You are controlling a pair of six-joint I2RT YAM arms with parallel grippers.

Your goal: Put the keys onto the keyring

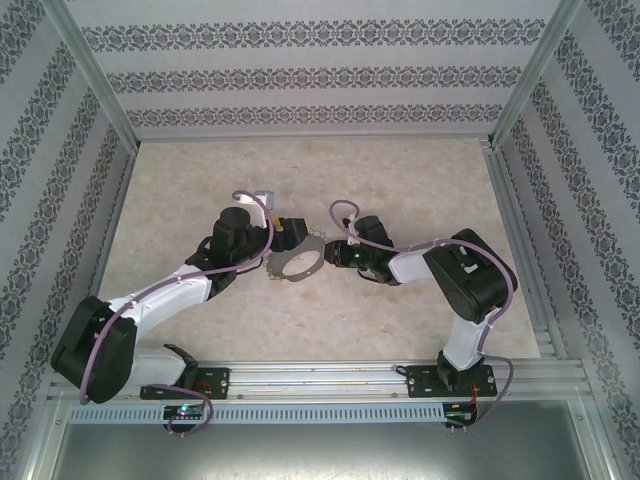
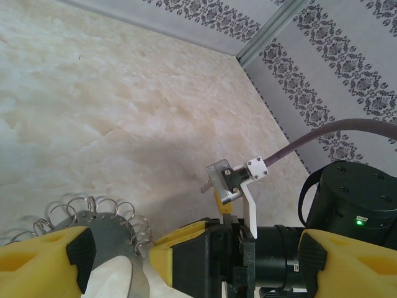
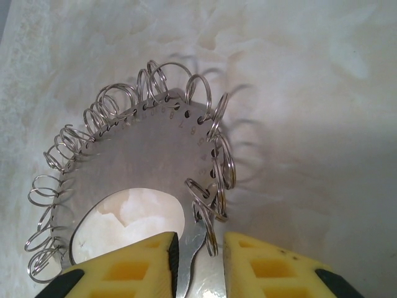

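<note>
Since my left hand (image 1: 289, 232) gapes open and I cannot tell whether my right hand (image 3: 200, 241) truly clamps the keyring (image 3: 155, 161), a trapped loop (image 3: 212, 226) could spring it loose.

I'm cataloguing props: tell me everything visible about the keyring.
The keyring is a flat grey metal disc with a large central hole, its edge fringed with many silvery wire split rings threaded through small numbered holes. It rests on the marbled table. The right gripper straddles its rim; whether the jaws pinch it is unclear.
</note>
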